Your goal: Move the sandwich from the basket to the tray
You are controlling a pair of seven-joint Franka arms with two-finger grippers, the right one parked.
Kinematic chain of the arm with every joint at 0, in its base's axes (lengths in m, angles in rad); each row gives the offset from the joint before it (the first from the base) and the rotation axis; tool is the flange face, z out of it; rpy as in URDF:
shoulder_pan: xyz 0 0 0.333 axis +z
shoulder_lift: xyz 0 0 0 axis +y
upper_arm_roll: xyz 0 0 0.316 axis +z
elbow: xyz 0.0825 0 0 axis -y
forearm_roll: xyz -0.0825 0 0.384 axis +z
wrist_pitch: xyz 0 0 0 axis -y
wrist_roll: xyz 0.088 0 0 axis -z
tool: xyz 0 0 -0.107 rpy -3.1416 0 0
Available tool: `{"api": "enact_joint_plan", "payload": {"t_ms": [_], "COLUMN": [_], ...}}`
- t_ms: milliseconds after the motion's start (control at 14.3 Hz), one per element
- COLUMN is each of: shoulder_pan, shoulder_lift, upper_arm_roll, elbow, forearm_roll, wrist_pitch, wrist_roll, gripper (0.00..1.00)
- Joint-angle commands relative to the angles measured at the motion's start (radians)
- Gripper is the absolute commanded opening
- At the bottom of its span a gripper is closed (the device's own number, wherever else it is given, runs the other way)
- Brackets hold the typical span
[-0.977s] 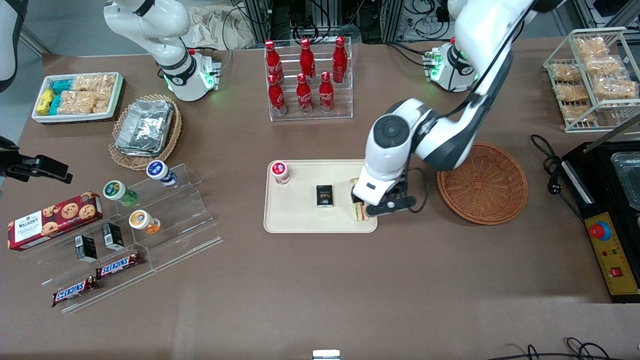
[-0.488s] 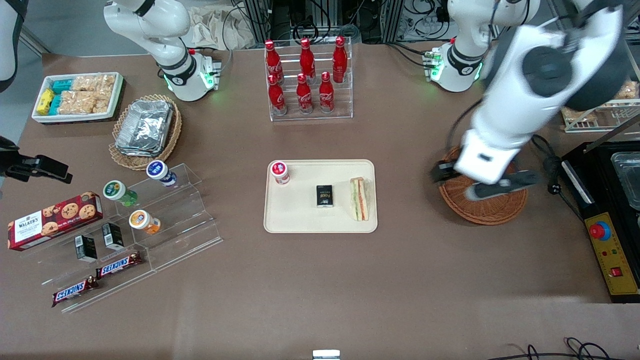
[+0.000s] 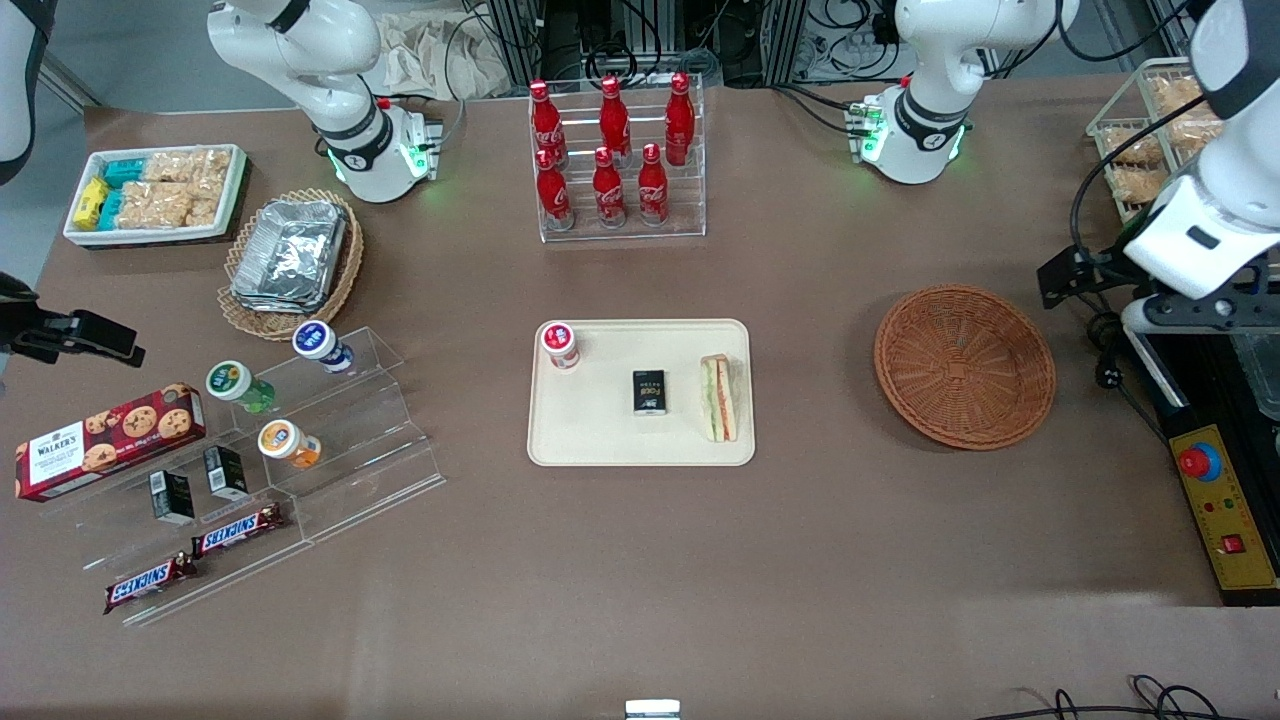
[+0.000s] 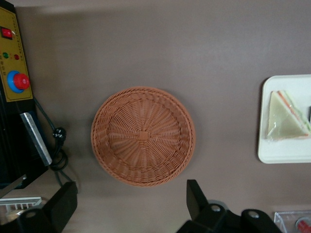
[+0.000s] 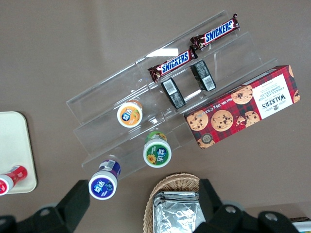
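Note:
The sandwich (image 3: 718, 398) (image 4: 286, 121), a white-bread wedge with green and red filling, lies on the cream tray (image 3: 600, 430) (image 4: 286, 154) at the tray's end nearest the basket. The reddish-brown wicker basket (image 3: 965, 367) (image 4: 143, 136) stands empty beside the tray, toward the working arm's end. My left gripper (image 3: 1130, 295) (image 4: 129, 206) hangs high above the table's end, past the basket and apart from it. It is open, with nothing between its black fingers (image 4: 197, 199).
A small black box (image 3: 650, 391) and a red-capped bottle (image 3: 560, 345) share the tray. A yellow control box with a red button (image 3: 1215, 500) (image 4: 14, 73), a black appliance and a cable (image 4: 56, 145) lie under the gripper. A cola bottle rack (image 3: 615, 160) stands farther back.
The gripper let go of the sandwich on the tray, rose, and swung over the basket toward the working arm's end. The sandwich stays on the tray.

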Motion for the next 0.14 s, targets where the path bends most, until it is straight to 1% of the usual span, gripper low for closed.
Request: {"api": "enact_joint_plan", "payload": {"t_ms": [0,70], "shoulder_pan": [0.000,0.000], "shoulder_lift": [-0.010,-0.001], "upper_arm_roll": [0.037,0.041], "elbow": [0.009,0.024], "forearm_roll": [-0.015,-0.017], "wrist_pitch": [-0.017,-0.017], "wrist_roll": [0.048,0.059], "gripper": [1.00,1.00]}}
